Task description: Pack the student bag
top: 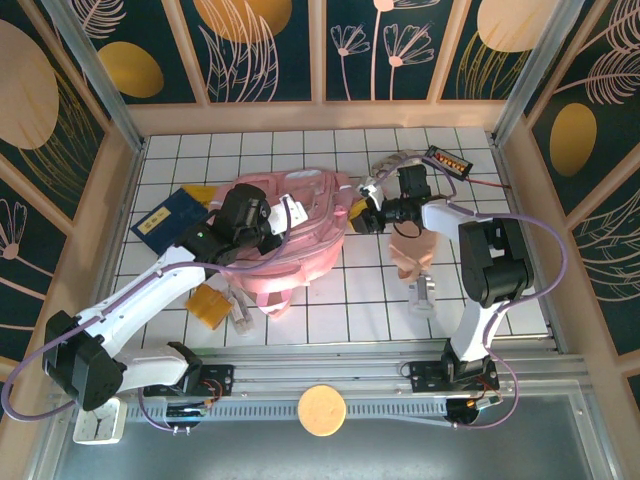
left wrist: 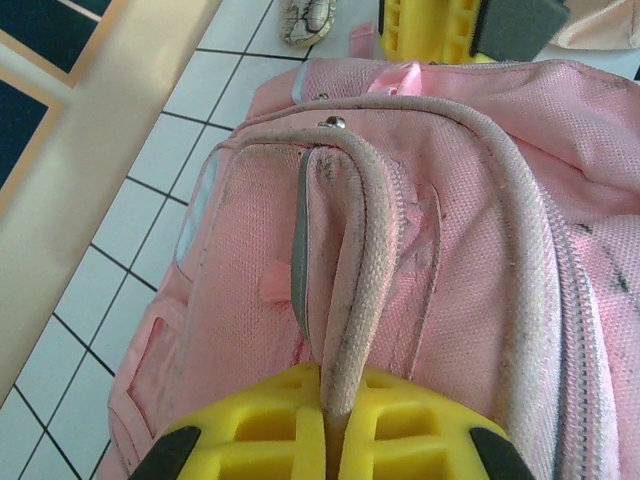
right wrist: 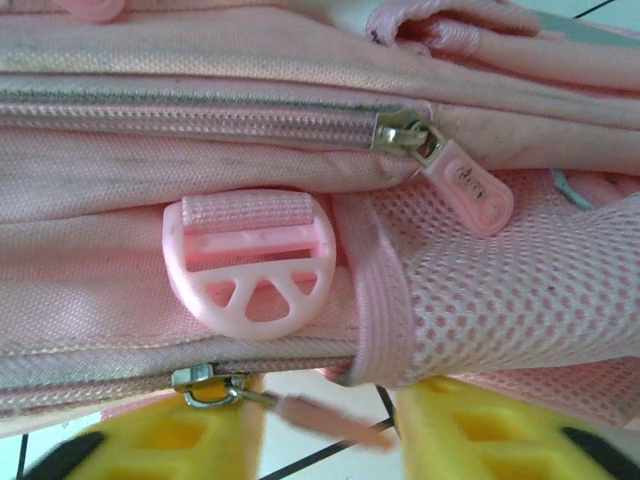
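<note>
Pink soft fabric student bag (top: 310,235) lies on the white tiled table (top: 330,320), at twelve o'clock from the arm bases. Left gripper (left wrist: 330,405) clamps tight on its pale corded rim (left wrist: 365,250); right gripper (right wrist: 328,430), at the bag's three o'clock, stands narrowly apart around a pink zip pull (right wrist: 325,410).

White tiled table (top: 330,320) under student bag (top: 315,235), navy flat item (top: 172,217), orange packet (top: 207,303), beige pouch (top: 410,255).
</note>
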You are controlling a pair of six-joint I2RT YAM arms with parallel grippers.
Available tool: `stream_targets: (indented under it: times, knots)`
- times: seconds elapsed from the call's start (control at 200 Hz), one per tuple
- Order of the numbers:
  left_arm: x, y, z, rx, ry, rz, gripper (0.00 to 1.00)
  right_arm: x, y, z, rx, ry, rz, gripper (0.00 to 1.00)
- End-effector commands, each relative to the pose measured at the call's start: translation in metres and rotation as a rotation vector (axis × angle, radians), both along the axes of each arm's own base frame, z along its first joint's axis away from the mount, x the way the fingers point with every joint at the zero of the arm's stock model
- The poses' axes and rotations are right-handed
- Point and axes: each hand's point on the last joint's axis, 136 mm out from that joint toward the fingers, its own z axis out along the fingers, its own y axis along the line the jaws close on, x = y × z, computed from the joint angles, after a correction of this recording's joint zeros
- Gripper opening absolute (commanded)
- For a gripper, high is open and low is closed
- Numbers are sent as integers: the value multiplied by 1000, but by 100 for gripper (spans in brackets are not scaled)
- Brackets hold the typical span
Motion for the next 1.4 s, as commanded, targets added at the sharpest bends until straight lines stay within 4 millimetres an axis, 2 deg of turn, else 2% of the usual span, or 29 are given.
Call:
stream_targets:
  times: [0.0,0.3,0.56,0.721,0.911,1.026,1.151,1.306,1.396]
  knots:
    - [14,-11,58,-128,-130,6,0,-2,6,13,47,11,37,31]
    - [18,-13,55,-133,-125,11,0,-22,7,20,94,56,37,0]
    - [14,-8,53,-117,-125,13,0,-26,4,40,225,48,-18,0]
    - [18,-5,40,-57,-95,29,0,-34,8,43,213,41,-12,0]
    - [29,7,25,27,-115,90,0,-67,10,27,49,88,61,0]
    - [35,13,21,44,-148,127,0,-88,7,24,23,166,101,0]
    - [40,12,16,47,-147,143,0,-104,9,32,40,221,138,0]
    - [48,3,16,-4,-118,170,0,-125,15,50,108,336,211,0]
    - [55,6,16,-10,-139,212,0,-139,13,51,117,403,236,0]
